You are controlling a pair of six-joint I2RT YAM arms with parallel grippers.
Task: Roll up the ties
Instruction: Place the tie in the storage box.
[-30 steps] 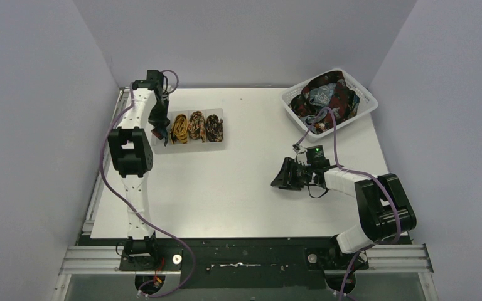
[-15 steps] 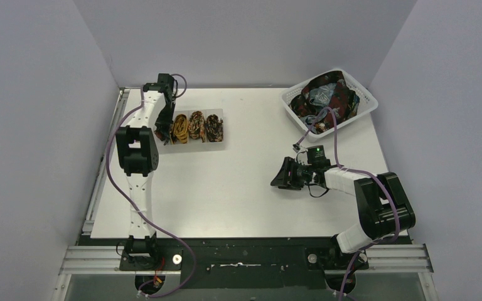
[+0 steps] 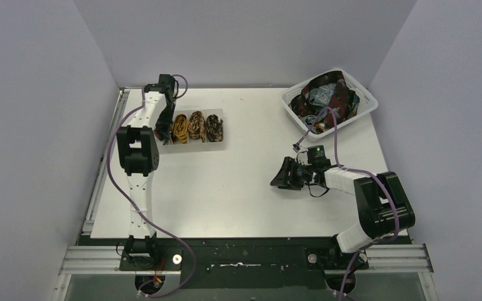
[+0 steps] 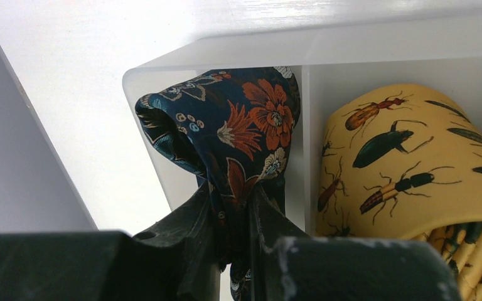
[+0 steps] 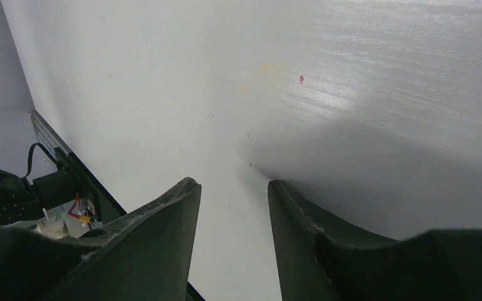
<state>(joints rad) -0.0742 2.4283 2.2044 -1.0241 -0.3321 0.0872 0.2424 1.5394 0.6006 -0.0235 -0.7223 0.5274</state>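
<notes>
left arm is holding nearly still over the tray. left gripper (image 4: 229,210) is pinched nearly closed on the navy floral tie (image 4: 245,119), which sits in the tray (image 4: 226,53) end compartment, just beside the yellow beetle tie (image 4: 401,163). right gripper (image 5: 232,200) is part open, holding nothing, over the table (image 5: 351,94).

Robotics laboratory test cell: a left arm (image 3: 139,157) and a right arm (image 3: 364,200), trailing purple cables (image 3: 108,166), bolted to an aluminium extrusion rail (image 3: 94,260) at the edge of a white table (image 3: 226,194) enclosed by plain grey panels (image 3: 37,125), with ties (image 3: 329,94) staged in a white lattice basket (image 3: 351,120).
</notes>
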